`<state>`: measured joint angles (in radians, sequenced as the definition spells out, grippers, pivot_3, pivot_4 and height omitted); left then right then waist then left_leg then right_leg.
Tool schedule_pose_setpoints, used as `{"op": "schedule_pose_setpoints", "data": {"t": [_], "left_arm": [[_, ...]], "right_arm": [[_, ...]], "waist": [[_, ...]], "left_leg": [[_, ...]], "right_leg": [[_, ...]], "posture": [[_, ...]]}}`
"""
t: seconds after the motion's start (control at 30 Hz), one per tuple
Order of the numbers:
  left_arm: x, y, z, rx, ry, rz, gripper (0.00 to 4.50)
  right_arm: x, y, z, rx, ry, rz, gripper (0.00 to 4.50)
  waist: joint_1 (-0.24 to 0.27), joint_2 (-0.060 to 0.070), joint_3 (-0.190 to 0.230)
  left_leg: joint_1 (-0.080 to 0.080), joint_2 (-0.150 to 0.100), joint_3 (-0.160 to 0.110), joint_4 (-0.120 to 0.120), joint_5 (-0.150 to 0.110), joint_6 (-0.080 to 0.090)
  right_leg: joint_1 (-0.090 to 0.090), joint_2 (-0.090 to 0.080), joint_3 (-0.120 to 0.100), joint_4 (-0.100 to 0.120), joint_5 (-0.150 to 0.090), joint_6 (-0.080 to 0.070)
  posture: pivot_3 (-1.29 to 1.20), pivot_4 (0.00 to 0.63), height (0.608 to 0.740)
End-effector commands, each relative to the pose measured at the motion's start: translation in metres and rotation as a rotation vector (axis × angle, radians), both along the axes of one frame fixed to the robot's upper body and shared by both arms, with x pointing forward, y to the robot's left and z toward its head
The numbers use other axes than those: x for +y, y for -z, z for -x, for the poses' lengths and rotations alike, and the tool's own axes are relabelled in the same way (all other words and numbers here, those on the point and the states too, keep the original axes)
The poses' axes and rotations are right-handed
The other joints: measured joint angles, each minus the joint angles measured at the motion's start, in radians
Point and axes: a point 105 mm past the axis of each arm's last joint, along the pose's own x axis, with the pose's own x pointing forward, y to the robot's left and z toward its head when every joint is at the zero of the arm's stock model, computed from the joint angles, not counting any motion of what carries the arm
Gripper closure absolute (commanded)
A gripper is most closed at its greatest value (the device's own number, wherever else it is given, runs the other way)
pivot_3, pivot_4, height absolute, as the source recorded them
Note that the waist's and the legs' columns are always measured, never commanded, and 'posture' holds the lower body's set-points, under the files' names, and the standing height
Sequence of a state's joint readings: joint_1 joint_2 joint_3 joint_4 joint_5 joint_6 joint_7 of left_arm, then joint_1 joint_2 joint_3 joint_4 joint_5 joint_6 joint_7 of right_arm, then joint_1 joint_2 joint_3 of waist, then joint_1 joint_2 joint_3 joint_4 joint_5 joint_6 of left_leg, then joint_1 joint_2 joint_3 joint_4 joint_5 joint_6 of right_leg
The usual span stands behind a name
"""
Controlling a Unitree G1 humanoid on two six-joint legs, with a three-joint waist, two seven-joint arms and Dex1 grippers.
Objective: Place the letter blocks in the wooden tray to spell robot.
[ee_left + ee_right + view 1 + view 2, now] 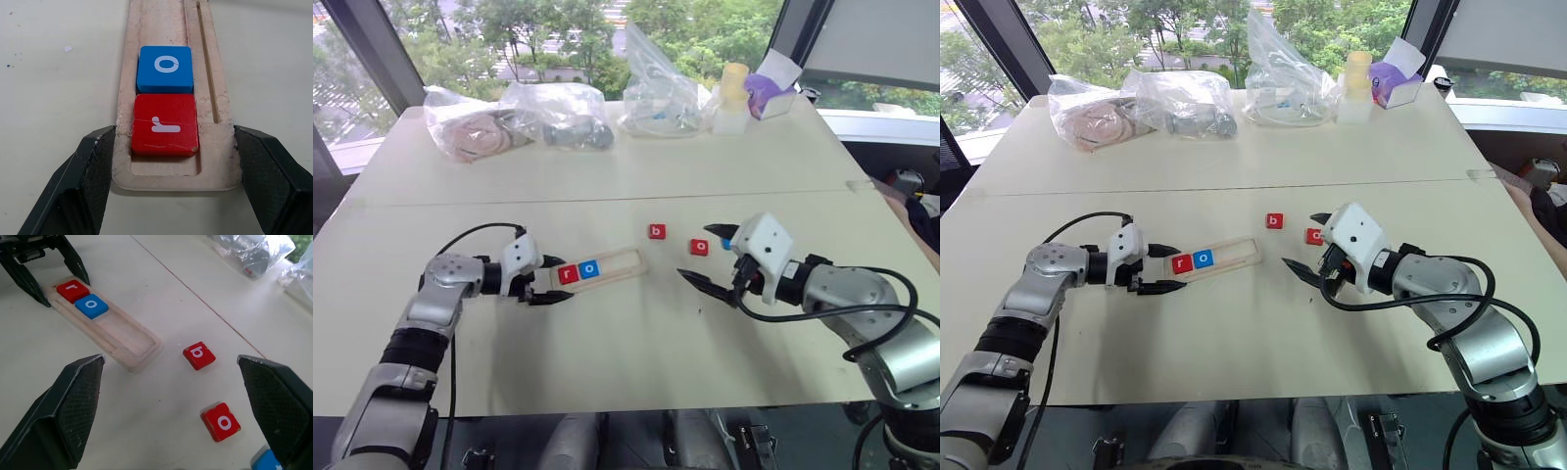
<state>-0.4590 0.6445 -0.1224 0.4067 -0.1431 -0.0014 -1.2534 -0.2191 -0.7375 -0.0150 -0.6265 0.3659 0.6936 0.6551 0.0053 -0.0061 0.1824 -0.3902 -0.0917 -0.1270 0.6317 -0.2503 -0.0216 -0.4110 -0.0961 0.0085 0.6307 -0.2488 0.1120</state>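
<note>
The wooden tray (625,261) lies slanted at the table's middle left. A red r block (569,273) and a blue o block (590,267) sit side by side in its groove at the left end. My left gripper (558,279) is shut on that end of the tray, one finger (98,161) against each long side. A red b block (656,232) and a red o block (699,247) lie loose on the table to the tray's right. A blue block (266,462) lies partly hidden beside my right gripper (693,250), which hangs open over the loose blocks.
Clear plastic bags (558,113) with odds and ends, a pale bottle (732,96) and a purple box (769,93) line the far edge of the white table (626,343). A seam (607,199) crosses the tabletop behind the blocks.
</note>
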Motion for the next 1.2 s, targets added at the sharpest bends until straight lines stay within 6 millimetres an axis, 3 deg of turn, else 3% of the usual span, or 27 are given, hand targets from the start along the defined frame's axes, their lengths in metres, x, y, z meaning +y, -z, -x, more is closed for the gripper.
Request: {"op": "schedule_pose_setpoints", "data": {"t": [0.03, 0.43, 0.9, 0.97, 1.0, 1.2], "left_arm": [[-0.003, 0.022, 0.021, 0.081, 0.057, -0.043, 1.39], [-0.043, 0.017, 0.067, 0.074, 0.332, -0.022, 1.39], [-0.044, 0.025, 0.075, 0.097, 0.297, -0.028, 1.39], [-0.044, 0.026, 0.075, 0.107, 0.275, -0.023, 0.34], [-0.044, 0.026, 0.075, 0.109, 0.267, -0.023, 0.04], [-0.034, 0.020, 0.074, 0.094, 0.211, -0.019, 0.04]], "right_arm": [[0.003, -0.013, 0.002, -0.061, -0.017, 0.005, 0.00], [0.001, -0.014, 0.000, -0.054, -0.020, 0.019, 0.00], [0.005, -0.011, 0.000, -0.041, -0.031, 0.012, 0.00], [0.009, -0.008, -0.002, -0.031, -0.030, 0.008, 0.00], [0.010, -0.005, -0.005, -0.025, -0.019, 0.011, 0.00], [0.022, 0.008, -0.043, 0.052, 0.157, -0.062, 0.00]], "waist": [[0.000, 0.000, 0.000], [0.007, 0.000, 0.000], [0.007, 0.000, 0.000], [0.006, 0.000, 0.000], [0.006, 0.001, 0.000], [0.003, 0.001, -0.001]], "left_leg": [[0.000, 0.000, 0.000, 0.000, 0.000, 0.000], [0.000, 0.000, 0.000, 0.000, 0.000, 0.000], [0.000, 0.000, 0.000, 0.000, 0.000, 0.000], [0.000, 0.000, 0.000, 0.000, 0.000, 0.000], [0.000, 0.000, 0.000, 0.000, 0.000, 0.000], [0.000, 0.001, 0.000, 0.000, 0.000, 0.000]], "right_leg": [[0.000, 0.000, 0.000, 0.000, 0.000, 0.000], [0.000, -0.001, 0.001, -0.001, 0.000, 0.000], [0.000, -0.001, 0.001, -0.001, 0.000, 0.000], [0.000, -0.001, 0.001, -0.001, 0.000, 0.000], [0.000, -0.001, 0.001, -0.001, 0.000, 0.000], [0.000, -0.001, 0.001, -0.001, 0.000, -0.001]], "posture": [[0.00, 0.150, 0.740], [0.00, 0.150, 0.740], [0.00, 0.150, 0.740], [0.00, 0.150, 0.740], [0.00, 0.150, 0.740], [0.00, 0.150, 0.740]]}}
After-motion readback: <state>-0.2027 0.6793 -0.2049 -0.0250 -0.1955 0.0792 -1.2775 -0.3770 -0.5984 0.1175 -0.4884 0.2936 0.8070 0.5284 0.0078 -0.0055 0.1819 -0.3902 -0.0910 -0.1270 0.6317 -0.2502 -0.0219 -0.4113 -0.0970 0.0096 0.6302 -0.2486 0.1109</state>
